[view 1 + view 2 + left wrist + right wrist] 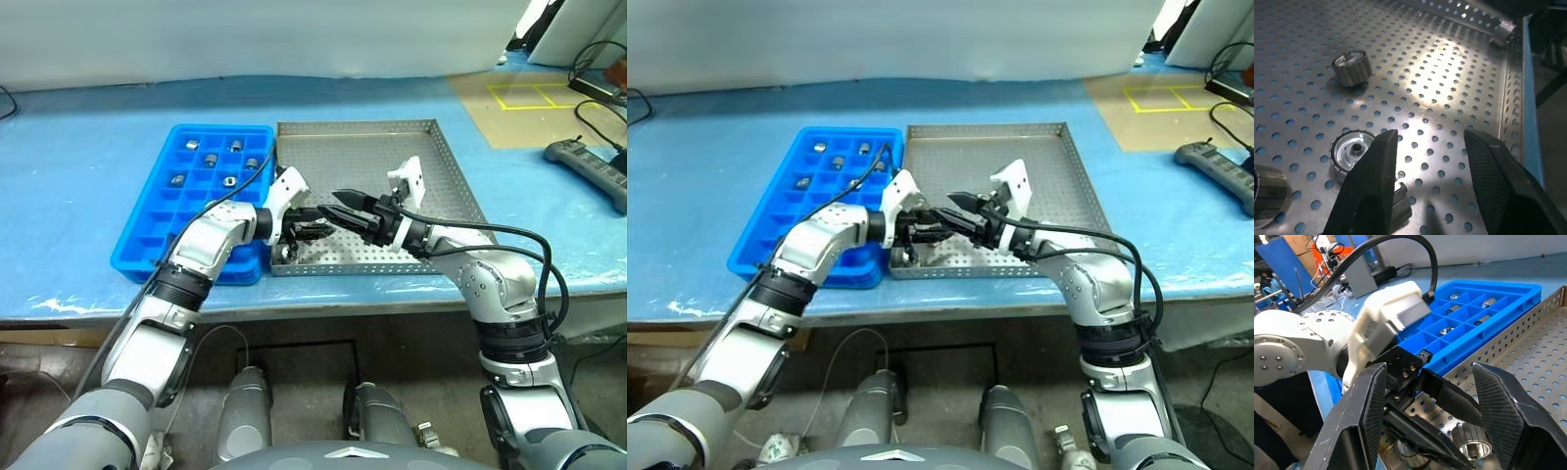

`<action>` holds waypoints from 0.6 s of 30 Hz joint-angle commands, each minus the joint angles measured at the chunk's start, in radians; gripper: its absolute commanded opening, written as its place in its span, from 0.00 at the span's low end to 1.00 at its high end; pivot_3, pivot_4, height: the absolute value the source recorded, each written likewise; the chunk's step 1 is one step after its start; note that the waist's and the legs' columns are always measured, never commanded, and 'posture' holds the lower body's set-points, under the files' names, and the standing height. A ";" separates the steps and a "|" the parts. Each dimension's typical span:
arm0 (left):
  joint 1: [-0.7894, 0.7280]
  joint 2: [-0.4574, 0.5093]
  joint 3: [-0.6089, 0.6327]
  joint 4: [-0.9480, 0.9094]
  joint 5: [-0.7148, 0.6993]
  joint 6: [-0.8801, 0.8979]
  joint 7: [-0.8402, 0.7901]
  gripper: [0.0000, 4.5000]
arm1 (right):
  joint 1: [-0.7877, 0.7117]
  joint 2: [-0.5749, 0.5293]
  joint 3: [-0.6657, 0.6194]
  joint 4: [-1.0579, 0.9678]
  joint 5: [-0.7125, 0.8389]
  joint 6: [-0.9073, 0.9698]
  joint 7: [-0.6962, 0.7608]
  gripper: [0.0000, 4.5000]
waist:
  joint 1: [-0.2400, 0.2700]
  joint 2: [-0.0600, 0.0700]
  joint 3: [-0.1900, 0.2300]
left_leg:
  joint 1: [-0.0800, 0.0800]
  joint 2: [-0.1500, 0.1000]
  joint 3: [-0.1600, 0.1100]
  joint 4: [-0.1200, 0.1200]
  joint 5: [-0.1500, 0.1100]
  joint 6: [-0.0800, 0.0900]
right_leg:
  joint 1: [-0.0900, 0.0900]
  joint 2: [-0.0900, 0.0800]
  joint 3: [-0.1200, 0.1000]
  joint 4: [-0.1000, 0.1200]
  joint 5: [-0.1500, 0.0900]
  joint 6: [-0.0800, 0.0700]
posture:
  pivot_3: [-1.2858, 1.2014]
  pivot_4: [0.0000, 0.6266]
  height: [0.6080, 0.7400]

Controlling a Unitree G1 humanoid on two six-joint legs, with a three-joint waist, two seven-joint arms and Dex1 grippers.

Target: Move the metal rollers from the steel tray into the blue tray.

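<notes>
The metal rollers (pixel 1352 68) you still have to move lie in the near-left corner of the steel tray (pixel 431 166), close to the wall that borders the blue tray (pixel 147 245); several others already sit in the blue tray's far compartments. One roller (pixel 1352 152) lies end-up, just beside the left pincer's (pixel 1432 161) finger, and two more lie at the edge of the left wrist view.

Your left pincer hangs low over that corner, parted and empty, with part of a ribbed roller between its fingers. I'd shift it sideways until the end-up roller is centred in the gap, then lower and close across its ribbed sides, since the rollers would likely slide on the perforated steel if nudged.

The right pincer (pixel 345 202) points at the left one from close by, also parted with nothing in it. Draw it back a little so the two don't collide over the corner.
</notes>
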 commanded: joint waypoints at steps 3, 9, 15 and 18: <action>-0.061 -0.012 0.002 -0.061 0.016 0.095 0.042 0.50 | 0.011 0.004 -0.014 -0.052 -0.005 -0.031 -0.017 0.64 | 0.001 0.000 0.000 | -0.001 0.000 0.000 0.000 0.000 0.000 | 0.000 0.000 0.000 -0.001 0.000 0.000 | 0.46 0.24 1.00; -0.068 0.040 -0.056 -0.113 0.069 0.149 0.035 0.50 | 0.028 0.005 -0.011 -0.053 -0.017 -0.044 -0.029 0.64 | 0.000 0.000 0.000 | 0.000 0.000 0.000 0.000 0.000 0.001 | 0.000 0.000 0.000 -0.001 0.000 0.000 | 0.46 0.24 1.00; -0.059 0.049 -0.087 -0.099 0.086 0.170 0.030 0.50 | 0.039 0.015 0.000 -0.059 -0.031 -0.053 -0.045 0.64 | 0.000 0.000 0.000 | -0.001 0.000 0.000 0.001 0.000 0.001 | 0.000 0.000 0.000 -0.001 0.000 0.000 | 0.45 0.24 1.00; -0.053 0.041 -0.100 -0.080 0.091 0.175 0.031 0.50 | 0.044 0.013 -0.002 -0.059 -0.036 -0.057 -0.048 0.64 | 0.000 0.000 0.000 | 0.000 0.000 0.000 0.001 0.000 0.001 | 0.000 0.000 0.000 -0.001 0.000 0.000 | 0.45 0.24 1.00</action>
